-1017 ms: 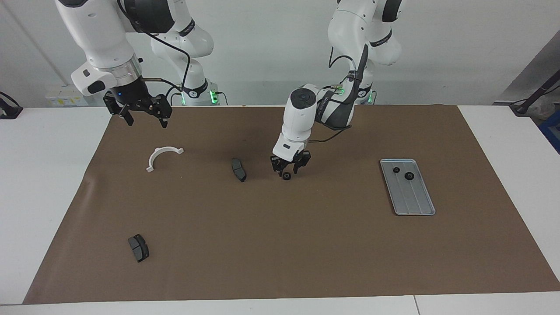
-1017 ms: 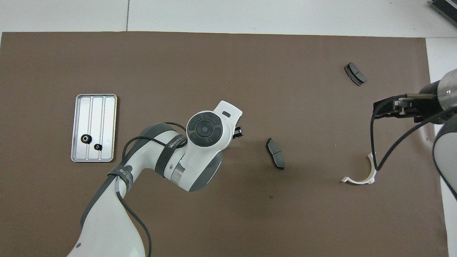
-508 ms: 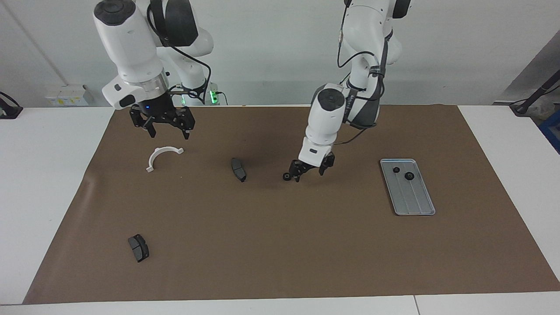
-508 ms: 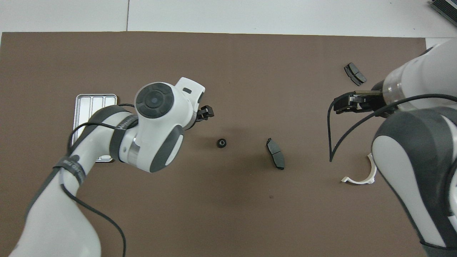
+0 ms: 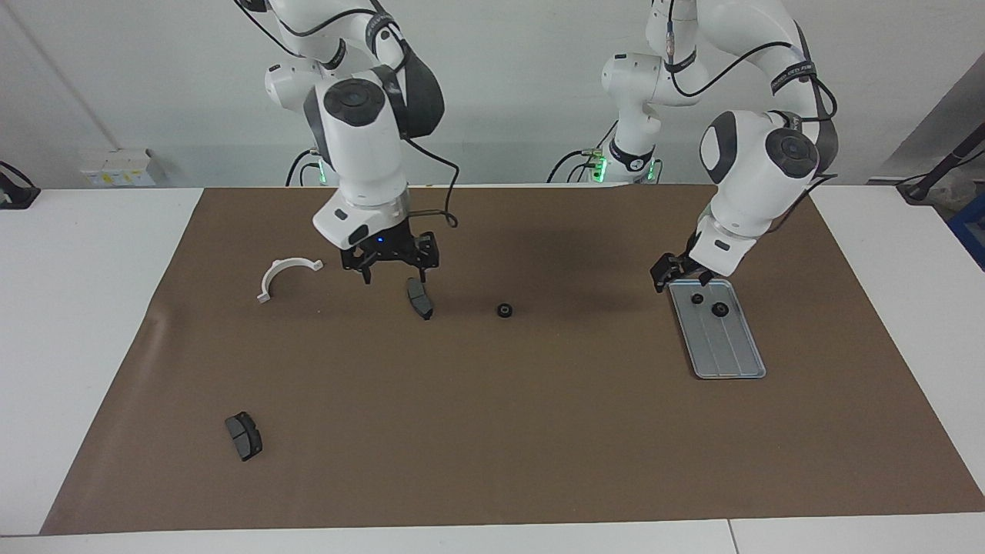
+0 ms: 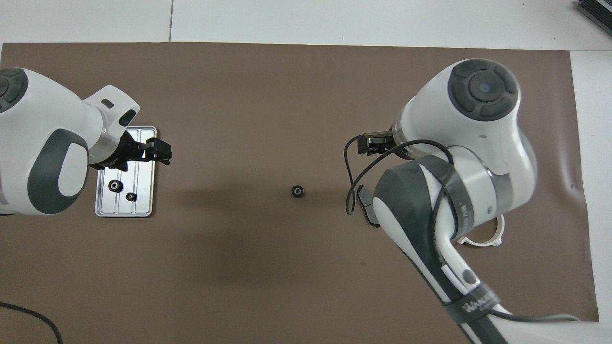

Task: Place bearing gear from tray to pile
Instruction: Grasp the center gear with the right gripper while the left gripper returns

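Three small black gears are counted: two (image 5: 696, 298) (image 5: 720, 309) in the one tray (image 5: 727, 350) and one (image 5: 504, 310) on the mat. Two brake pads (image 5: 419, 298) (image 5: 244, 435) and one white bracket (image 5: 286, 274) are seen. Two grippers (image 5: 392, 260) (image 5: 668, 271) are present.

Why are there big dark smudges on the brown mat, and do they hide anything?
Facing view: soft arm shadows on the brown mat; the small black round gear stays plain. Overhead view: a broad shadow beside the silver ridged tray; the right arm covers an edge of the nearer brake pad.
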You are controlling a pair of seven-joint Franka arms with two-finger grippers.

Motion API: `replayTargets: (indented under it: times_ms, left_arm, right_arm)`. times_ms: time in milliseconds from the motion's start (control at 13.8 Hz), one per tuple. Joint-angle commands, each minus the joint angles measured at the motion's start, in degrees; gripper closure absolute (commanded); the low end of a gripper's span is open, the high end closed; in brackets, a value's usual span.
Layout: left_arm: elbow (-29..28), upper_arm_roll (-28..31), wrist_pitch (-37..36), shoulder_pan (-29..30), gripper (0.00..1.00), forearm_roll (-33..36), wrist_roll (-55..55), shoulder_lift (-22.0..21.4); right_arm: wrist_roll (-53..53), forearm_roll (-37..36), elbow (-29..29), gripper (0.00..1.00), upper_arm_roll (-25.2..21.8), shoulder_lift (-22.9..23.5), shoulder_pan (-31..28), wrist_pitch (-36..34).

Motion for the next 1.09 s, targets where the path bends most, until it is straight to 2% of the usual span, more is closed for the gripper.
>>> replayTargets:
  times_ms: [0, 145, 363, 508, 654, 799, 1017]
  left_arm:
    - [-10.20, -0.72, 4.02, 3.92, 0.09, -0.31, 4.21, -5.81]
    - [-15.21, -0.72, 8.50, 5.60, 0.11, -0.31, 4.30, -7.66]
    - [-18.82, -0.64, 12.72, 5.95, 0.18, -0.22, 4.74, -7.41]
    - [-21.82, -0.63, 18.51, 6.65, 0.19, -0.22, 4.83, -6.88]
    - [-22.00, -0.63, 20.73, 7.10, 0.20, -0.22, 5.18, -5.57]
    - [-22.00, -0.63, 21.70, 7.88, 0.22, -0.22, 5.97, -5.12]
    - [-22.18, -0.63, 22.49, 8.07, 0.28, -0.22, 5.88, -3.81]
  right_arm:
    - [3.16, 1.22, 0.31, 0.00, -0.28, 3.32, 2.99, 4.38]
    - [7.03, 1.14, 0.31, 0.00, -0.28, 6.13, 5.90, 7.64]
    - [9.68, 1.22, 0.05, 0.00, -0.28, 8.68, 8.36, 9.93]
    - [12.22, 1.14, -0.04, 0.00, -0.28, 12.01, 10.99, 13.08]
    - [13.19, 1.14, -0.30, 0.00, -0.28, 15.01, 13.02, 16.42]
    - [14.43, 1.05, -3.54, 0.00, -0.28, 15.02, 13.55, 20.90]
    - [15.56, 1.05, -5.74, 0.00, -0.28, 15.20, 15.65, 21.89]
